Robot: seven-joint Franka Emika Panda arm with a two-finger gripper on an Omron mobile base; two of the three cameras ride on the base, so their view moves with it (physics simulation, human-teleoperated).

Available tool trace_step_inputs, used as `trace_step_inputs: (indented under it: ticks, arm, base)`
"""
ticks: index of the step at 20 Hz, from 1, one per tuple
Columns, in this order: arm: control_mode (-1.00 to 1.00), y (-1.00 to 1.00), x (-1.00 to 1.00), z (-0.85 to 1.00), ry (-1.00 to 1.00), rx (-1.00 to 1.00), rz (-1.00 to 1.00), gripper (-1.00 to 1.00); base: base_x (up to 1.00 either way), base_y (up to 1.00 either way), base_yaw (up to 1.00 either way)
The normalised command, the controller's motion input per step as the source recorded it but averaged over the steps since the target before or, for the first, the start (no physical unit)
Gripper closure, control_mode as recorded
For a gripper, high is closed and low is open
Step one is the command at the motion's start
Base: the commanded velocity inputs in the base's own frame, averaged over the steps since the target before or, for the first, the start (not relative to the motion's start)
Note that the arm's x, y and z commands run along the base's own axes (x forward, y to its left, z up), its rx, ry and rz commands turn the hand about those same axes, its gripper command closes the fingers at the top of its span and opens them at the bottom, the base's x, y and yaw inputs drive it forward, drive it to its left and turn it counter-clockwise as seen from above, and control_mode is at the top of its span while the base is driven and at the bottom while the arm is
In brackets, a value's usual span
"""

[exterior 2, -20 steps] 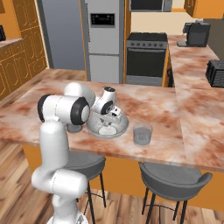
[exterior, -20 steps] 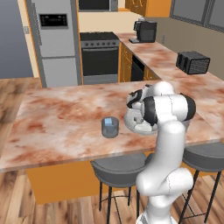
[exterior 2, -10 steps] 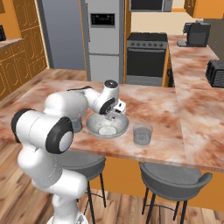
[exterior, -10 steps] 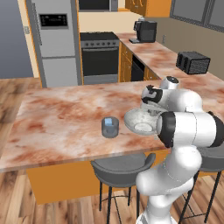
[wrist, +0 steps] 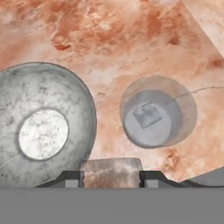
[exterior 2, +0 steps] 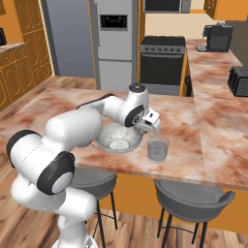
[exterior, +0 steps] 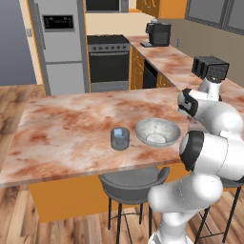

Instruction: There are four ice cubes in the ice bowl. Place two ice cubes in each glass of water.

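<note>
Hand (exterior 2: pixel 154 121) swung from bowl (exterior 2: pixel 117 140) over right glass (exterior 2: pixel 158 148)

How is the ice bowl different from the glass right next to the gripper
The ice bowl is wide, shallow and opaque speckled silver; the glass is narrow, straight-sided and see-through smoky grey. The bowl looks bare inside, showing just a pale round bottom, while the glass has one ice cube in it. Both are round, upright, and stand close side by side on the marbled counter.
</note>
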Motion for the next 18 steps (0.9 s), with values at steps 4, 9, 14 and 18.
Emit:
trace_step_inputs:
  ticks: [4,9,14,18]
  arm:
    - [-1.00,-0.86,-0.06,-0.01,0.21,-0.03,-0.10,1.00]
    - [-1.00,-0.14,0.00,-0.29,0.01,0.00,0.00,1.00]
    - [-1.00,0.00,0.01,-0.45,0.00,0.00,0.00,1.00]
    - [-1.00,0.00,0.10,-0.15,0.00,0.00,0.00,1.00]
  base:
    - [0.00,0.00,0.00]
    - [0.00,0.00,0.00]
    - [0.00,0.00,0.00]
    - [0.00,0.00,0.00]
